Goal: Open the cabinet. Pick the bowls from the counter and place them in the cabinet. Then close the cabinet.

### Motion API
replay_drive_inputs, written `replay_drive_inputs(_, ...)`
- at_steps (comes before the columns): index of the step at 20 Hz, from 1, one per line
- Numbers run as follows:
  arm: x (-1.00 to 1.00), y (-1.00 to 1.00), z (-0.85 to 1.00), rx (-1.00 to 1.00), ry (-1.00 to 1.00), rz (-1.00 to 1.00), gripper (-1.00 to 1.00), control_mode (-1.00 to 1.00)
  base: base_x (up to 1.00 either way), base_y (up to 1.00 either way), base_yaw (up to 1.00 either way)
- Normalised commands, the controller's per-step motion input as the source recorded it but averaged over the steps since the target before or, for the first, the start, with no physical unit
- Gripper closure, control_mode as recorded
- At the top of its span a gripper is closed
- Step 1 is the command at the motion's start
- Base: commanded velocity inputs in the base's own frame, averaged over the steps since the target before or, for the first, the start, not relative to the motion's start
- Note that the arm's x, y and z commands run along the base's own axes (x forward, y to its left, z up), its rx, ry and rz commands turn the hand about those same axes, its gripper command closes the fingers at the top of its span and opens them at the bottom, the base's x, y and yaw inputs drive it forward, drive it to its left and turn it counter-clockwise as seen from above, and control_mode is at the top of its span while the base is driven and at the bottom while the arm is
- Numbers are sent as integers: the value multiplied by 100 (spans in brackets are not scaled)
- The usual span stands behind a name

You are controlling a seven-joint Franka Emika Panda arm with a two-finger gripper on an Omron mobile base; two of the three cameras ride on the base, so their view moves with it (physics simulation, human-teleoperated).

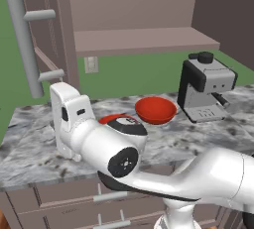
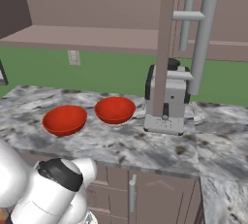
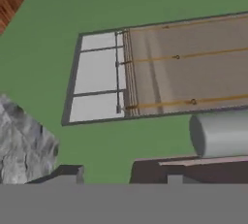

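Marbled counter [image 1: 30,143] filled the lower half of both base views. Nearest on it, two red bowls [image 2: 64,119] [image 2: 115,109] sat side by side at centre-left of the right base view, beside a coffee machine [image 2: 167,104]. Beyond, the cabinet [image 1: 144,39] stood open across the top. Whether the gripper's fingers were released or clenched could not be told.

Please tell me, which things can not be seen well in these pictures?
- Second bowl: left base view, mostly behind the arm.
- Coffee machine: right base view, partly behind the open cabinet door.
- Cabinet top: cut off by the upper edge in both base views.
- Jaws: hand view does not show their state.
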Motion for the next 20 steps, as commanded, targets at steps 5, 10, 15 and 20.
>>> replay_drive_inputs(5,-100,-100,9,0,-28,1,-100,-100,0,0,0)
replay_drive_inputs(10,-100,-100,45,0,-27,0,-100,-100,0,0,0)
replay_drive_inputs(15,-77,-100,50,3,-7,2,-100,-100,0,0,0)
replay_drive_inputs(20,-8,-89,74,5,2,10,-100,-100,0,0,0)
